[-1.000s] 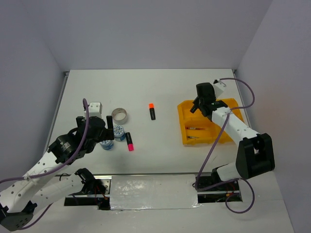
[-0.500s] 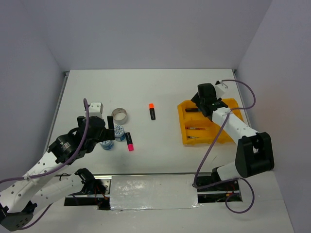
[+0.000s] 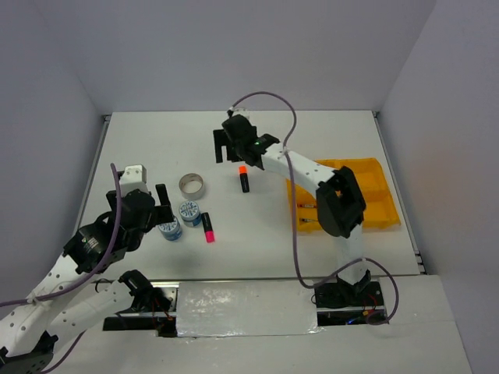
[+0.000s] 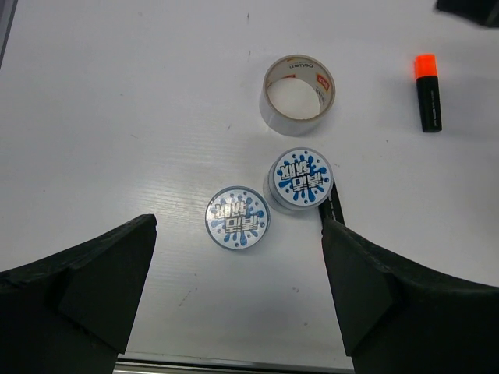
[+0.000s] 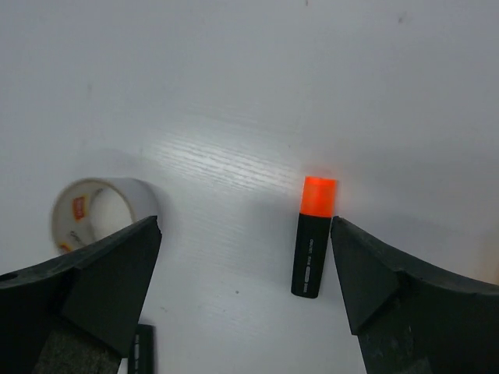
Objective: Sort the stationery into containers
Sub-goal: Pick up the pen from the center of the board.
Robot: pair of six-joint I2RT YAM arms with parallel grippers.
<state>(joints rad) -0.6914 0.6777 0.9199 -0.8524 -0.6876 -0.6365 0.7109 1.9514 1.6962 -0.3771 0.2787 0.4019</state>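
A black highlighter with an orange cap [image 3: 244, 179] [image 5: 313, 238] lies on the table's middle. My right gripper [image 3: 228, 152] [image 5: 245, 265] hangs open just above it, the highlighter close to the right finger. Two blue-white tubs [image 3: 170, 231] [image 3: 189, 212] [image 4: 238, 216] [image 4: 300, 178] stand side by side, with the grey tape ring [image 3: 192, 185] [image 4: 296, 93] [image 5: 97, 210] beyond them. A pink-capped highlighter [image 3: 207, 227] lies beside the tubs. Above the tubs my left gripper [image 3: 165, 212] [image 4: 238, 265] is open and empty. The yellow-orange tray [image 3: 374, 187] sits at the right, pens [image 3: 312, 207] in it.
The right arm's elbow [image 3: 339, 204] covers much of the tray's left half. White walls close the table on three sides. A taped strip [image 3: 245, 308] runs along the near edge between the arm bases.
The right arm swung from over the tray leftward to the orange-capped highlighter, and its jaws opened wide. The left arm drew back a little toward the near left.
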